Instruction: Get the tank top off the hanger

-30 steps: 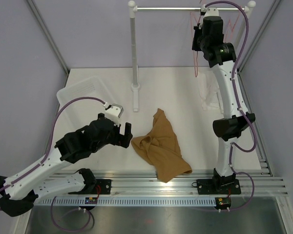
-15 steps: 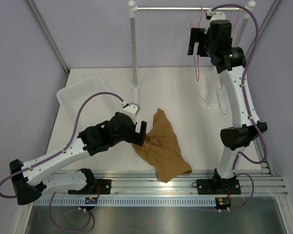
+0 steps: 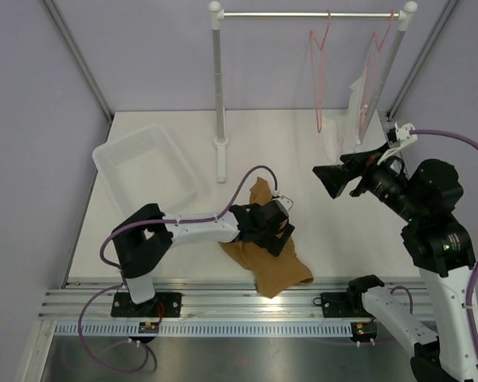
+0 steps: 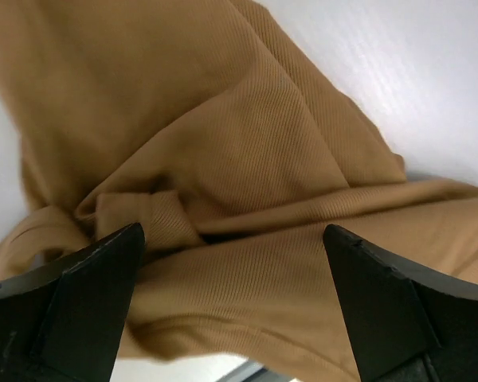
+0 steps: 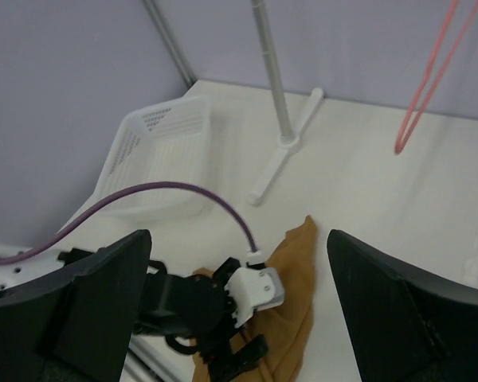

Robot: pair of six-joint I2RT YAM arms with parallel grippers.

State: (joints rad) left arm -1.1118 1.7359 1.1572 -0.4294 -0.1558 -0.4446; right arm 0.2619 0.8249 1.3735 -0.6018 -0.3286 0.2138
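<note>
tan-brown ribbed fabric: the tank top (image 3: 283, 269), off its hanger, lying crumpled on the white tabletop (image 3: 295, 147) near the front edge, its near corner reaching the metal rail (image 3: 223, 296) there.
item, left pincer (image 3: 275, 233): low over the garment's folds, jaws spread wide. from the wrist view both fingers (image 4: 80, 294) straddle a bunched ridge of cloth, and i cannot tell whether they touch it. nothing gripped.
item, right pincer (image 3: 333, 180): raised well above the tabletop on the right, jaws wide apart, empty, pointing toward the left arm.
item, the hanger (image 3: 319, 79): thin pink wire, bare, hooked on the rack's top bar (image 3: 303, 14). just right of it a second pink hanger (image 3: 374, 68) carries a white see-through garment (image 3: 336, 135).
item, rack post (image 3: 217, 87): upright behind the tank top, foot on the tabletop.
item, white basket (image 3: 143, 163): far left, well apart from the cloth.
room: i see bare tabletop between the tank top and the hanging garment; grey frame struts (image 3: 81, 68) bound the left and right sides.
</note>
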